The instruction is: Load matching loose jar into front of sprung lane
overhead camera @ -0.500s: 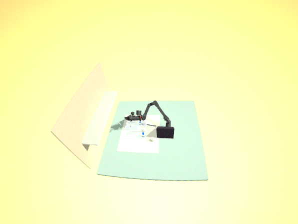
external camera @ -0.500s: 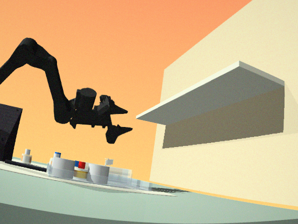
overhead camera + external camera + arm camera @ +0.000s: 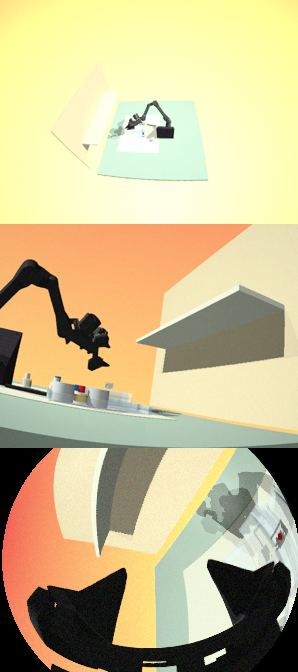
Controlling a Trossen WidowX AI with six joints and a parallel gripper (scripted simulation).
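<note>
So, the jar first: my best guess for the loose match is the red-capped jar (image 3: 81, 389), standing on the near part of the white sheet (image 3: 138, 147) (image 3: 160, 417) (image 3: 200, 613) in the exterior view. It's between two pale tubs (image 3: 63, 392) (image 3: 98, 397), also on the sheet. I can't confirm the match, because I can't make out the jar in the sprung lane clearly. The wrist view does show a red spot (image 3: 280, 536) among clear walls over the sheet, which may be a clue.

Also on the sheet: a blue-capped jar (image 3: 143, 133) (image 3: 57, 379), and a white-topped jar (image 3: 152, 139) (image 3: 27, 376) toward its base-side edge. The shelf (image 3: 100, 117) (image 3: 212, 314) (image 3: 102, 513) is off past the sheet's far end, so ignore it.

My gripper (image 3: 127, 128) (image 3: 109, 356) (image 3: 168, 567) hangs above the sheet, fingers wide, nothing in them, angled rather than pointing straight down. I'd call this the approach, pre-grasp, with the lane insertion still to do.

Next I need to tip downward, line up over the right jar and descend without clipping those tubs. After that it's a firm grip, then a slow push against the spring.
</note>
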